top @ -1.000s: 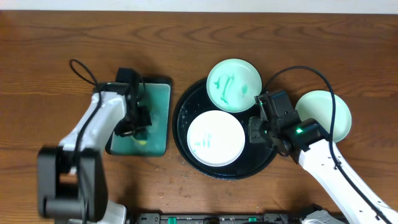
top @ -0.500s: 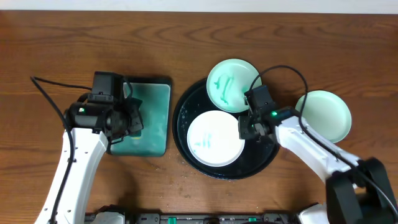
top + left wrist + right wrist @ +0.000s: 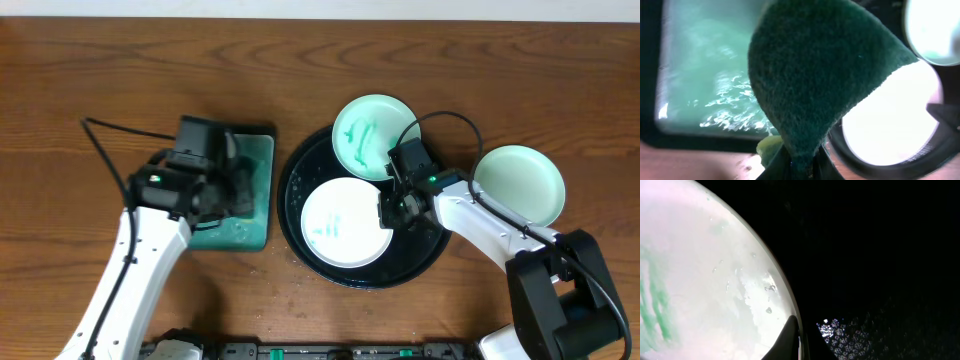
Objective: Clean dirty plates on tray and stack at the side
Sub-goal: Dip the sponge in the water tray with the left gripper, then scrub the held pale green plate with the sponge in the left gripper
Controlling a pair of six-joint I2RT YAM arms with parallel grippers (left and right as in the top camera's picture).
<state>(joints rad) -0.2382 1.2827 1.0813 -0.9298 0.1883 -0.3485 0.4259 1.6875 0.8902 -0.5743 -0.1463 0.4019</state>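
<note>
Remaining on tray (image 3: 292,195): smeared white plate (image 3: 340,225), rim clamped by right jaws, and smeared mint plate (image 3: 370,135). Clean-looking mint plate (image 3: 519,185) set aside on worktop (image 3: 100,60). Sponge (image 3: 815,75) clamped by left jaws.

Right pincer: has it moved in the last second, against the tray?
Yes. The right pincer moved left, from the right rim of the tray to the right edge of the white plate.

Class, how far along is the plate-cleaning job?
Done: one mint plate looks clean, beside the tray. In hand: the right gripper, jaws shut, pinches the white plate by its rim; the left gripper holds a green scouring pad. Left: both that plate and the other mint plate show green smears.
</note>
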